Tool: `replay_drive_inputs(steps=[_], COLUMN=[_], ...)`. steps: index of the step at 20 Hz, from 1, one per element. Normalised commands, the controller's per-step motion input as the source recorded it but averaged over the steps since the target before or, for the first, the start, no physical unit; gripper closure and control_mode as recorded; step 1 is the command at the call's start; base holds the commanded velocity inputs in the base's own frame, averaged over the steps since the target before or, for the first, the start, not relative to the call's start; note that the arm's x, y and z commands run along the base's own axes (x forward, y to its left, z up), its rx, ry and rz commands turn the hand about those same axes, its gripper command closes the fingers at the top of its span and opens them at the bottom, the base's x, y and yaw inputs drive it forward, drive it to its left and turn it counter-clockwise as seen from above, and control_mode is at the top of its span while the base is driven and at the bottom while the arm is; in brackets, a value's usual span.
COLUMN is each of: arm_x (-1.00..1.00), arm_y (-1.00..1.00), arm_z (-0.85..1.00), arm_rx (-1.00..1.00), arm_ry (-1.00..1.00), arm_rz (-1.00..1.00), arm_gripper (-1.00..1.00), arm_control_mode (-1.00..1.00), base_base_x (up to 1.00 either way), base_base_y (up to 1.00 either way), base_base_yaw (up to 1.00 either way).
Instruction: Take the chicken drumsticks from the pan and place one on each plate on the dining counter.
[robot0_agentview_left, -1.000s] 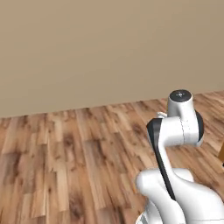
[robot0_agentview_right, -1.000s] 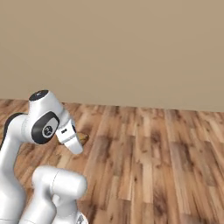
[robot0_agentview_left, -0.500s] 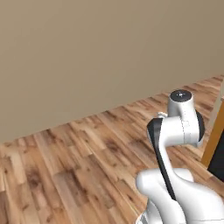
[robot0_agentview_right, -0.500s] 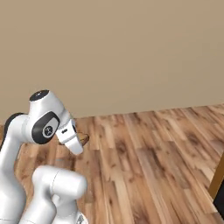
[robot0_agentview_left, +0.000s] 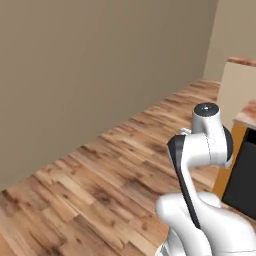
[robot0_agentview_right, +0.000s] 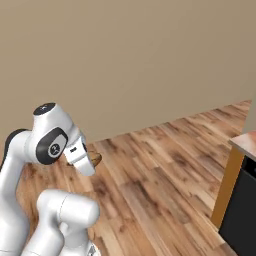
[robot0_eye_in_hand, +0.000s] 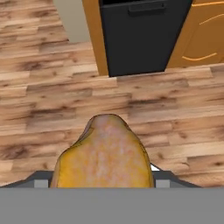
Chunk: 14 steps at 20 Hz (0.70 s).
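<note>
Drumstick (robot0_eye_in_hand: 105, 155) apparently gripped in end effector (robot0_agentview_right: 89, 161), above wood floor (robot0_eye_in_hand: 43, 87), black appliance door (robot0_eye_in_hand: 140, 35) ahead

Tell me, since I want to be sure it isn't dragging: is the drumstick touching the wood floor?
Apart. The right base view shows the drumstick carried up at the hand, well above the floor.

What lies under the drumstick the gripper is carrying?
Under the chicken drumstick is bare wooden floor, with a black appliance front beyond. The gripper's fingertips and the floor directly below are covered by it.
</note>
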Motion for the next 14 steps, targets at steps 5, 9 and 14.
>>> replay_drive_inputs(steps=[5,9,14], arm_x=[0.00,0.00,0.00], arm_y=[0.00,0.00,0.00], arm_z=[0.00,0.00,0.00], arm_rx=[0.00,0.00,0.00], arm_ry=[0.00,0.00,0.00], arm_rz=[0.00,0.00,0.00], arm_gripper=[1.00,1.00,1.00], arm_control_mode=[1.00,1.00,1.00], base_base_x=[1.00,1.00,1.00], base_base_y=[0.16,0.44,0.64], base_base_yaw=[-0.49,-0.44,-0.44])
